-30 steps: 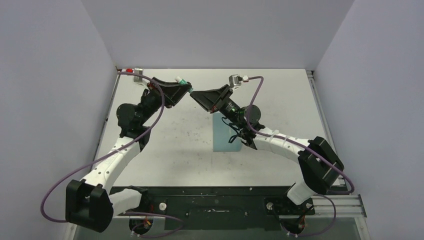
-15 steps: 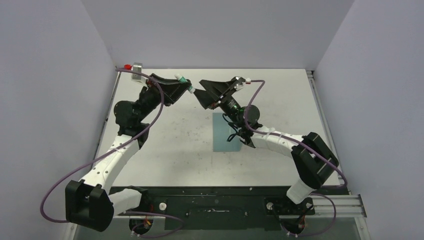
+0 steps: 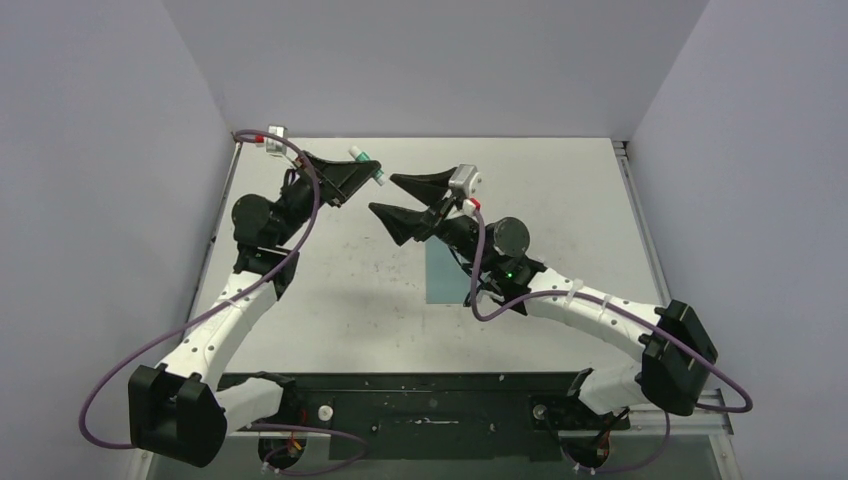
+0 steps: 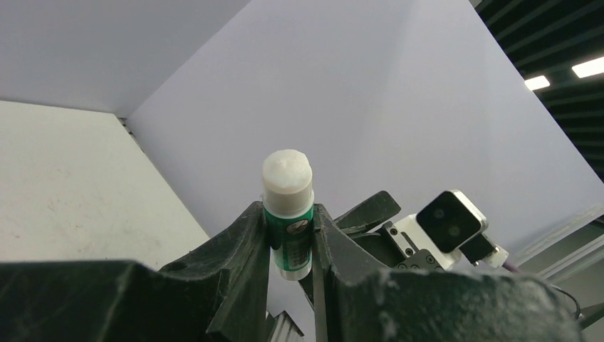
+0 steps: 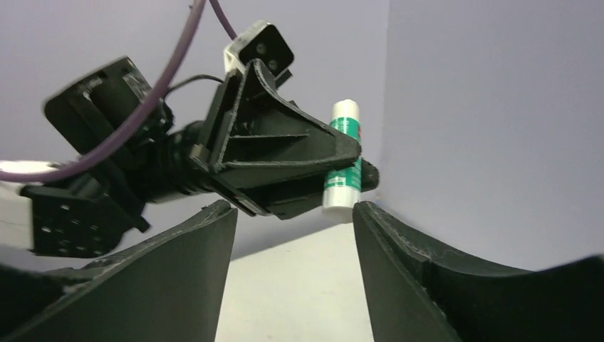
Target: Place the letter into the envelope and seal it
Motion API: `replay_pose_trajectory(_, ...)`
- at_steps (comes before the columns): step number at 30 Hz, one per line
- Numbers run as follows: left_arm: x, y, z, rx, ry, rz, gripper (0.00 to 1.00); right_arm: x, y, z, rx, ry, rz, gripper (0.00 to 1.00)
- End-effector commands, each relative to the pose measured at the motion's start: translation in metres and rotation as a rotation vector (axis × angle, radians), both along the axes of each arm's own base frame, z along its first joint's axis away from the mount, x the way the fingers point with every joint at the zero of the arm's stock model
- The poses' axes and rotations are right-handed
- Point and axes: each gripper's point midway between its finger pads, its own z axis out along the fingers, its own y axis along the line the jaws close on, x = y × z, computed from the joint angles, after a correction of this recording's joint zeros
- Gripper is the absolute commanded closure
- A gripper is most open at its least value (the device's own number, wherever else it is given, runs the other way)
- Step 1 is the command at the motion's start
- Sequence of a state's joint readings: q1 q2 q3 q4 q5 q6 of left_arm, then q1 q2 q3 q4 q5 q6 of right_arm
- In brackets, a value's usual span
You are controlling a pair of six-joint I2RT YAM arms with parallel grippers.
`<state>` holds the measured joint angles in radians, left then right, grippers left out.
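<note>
The teal envelope (image 3: 446,278) lies flat at mid-table, its right side covered by my right arm. No letter shows in any view. My left gripper (image 3: 366,172) is raised at the back left, shut on a small white-and-green glue tube (image 3: 361,160). In the left wrist view the glue tube (image 4: 288,214) stands upright between the fingers (image 4: 249,235), white end up. My right gripper (image 3: 381,193) hangs open just right of it with nothing between its fingers. In the right wrist view the glue tube (image 5: 342,158) and left gripper (image 5: 285,153) sit beyond the open right gripper (image 5: 288,212).
White walls close the table (image 3: 340,290) on the left, back and right. A black rail (image 3: 420,385) with both arm bases runs along the near edge. A metal strip (image 3: 640,230) borders the right side.
My right gripper, earlier shut at the tube's end, has opened, rolled over and drawn back slightly. The left gripper kept the glue tube and stayed almost in place.
</note>
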<state>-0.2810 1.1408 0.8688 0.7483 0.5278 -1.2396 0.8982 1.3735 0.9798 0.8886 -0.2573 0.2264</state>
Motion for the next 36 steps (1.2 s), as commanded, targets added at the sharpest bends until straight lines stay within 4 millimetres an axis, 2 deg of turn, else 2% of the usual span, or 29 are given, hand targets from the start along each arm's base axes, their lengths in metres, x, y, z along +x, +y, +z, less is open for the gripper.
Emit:
replay_pose_trajectory(1, -0.005, 0.001, 0.015, -0.029, 0.004, -0.011, 1.0, 0.019, -0.011, 0.009, -0.131, -0.26, -0.193, 0.41)
replay_pose_trajectory(9, -0.005, -0.003, 0.013, -0.011, 0.006, -0.032, 1.0, 0.022, -0.006, 0.009, -0.133, -0.305, -0.206, 0.44)
replay_pose_trajectory(16, -0.005, -0.005, 0.011, -0.002, 0.009, -0.046, 1.0, 0.024, -0.002, 0.011, -0.128, -0.307, -0.2, 0.68)
replay_pose_trajectory(20, -0.005, -0.007, 0.007, 0.005, 0.019, -0.053, 1.0, 0.025, -0.002, 0.011, -0.113, -0.288, -0.198, 0.7)
replay_pose_trajectory(23, -0.005, -0.006, 0.008, 0.001, 0.011, -0.052, 1.0, 0.028, -0.004, 0.013, -0.074, -0.24, -0.189, 0.78)
replay_pose_trajectory(26, -0.005, -0.007, 0.01, 0.0, -0.014, -0.05, 1.0, 0.032, -0.006, 0.02, 0.048, -0.096, -0.126, 0.84)
replay_pose_trajectory(29, -0.009, -0.006, 0.014, -0.003, -0.08, -0.04, 1.0, 0.052, -0.015, 0.026, 0.235, 0.196, -0.033, 0.94)
replay_pose_trajectory(33, -0.013, -0.003, 0.02, 0.013, -0.191, -0.008, 1.0, 0.065, -0.032, 0.03, 0.504, 0.503, 0.153, 0.95)
replay_pose_trajectory(36, -0.015, -0.002, 0.023, 0.028, -0.263, 0.01, 1.0, 0.069, -0.037, 0.026, 0.622, 0.667, 0.273, 0.95)
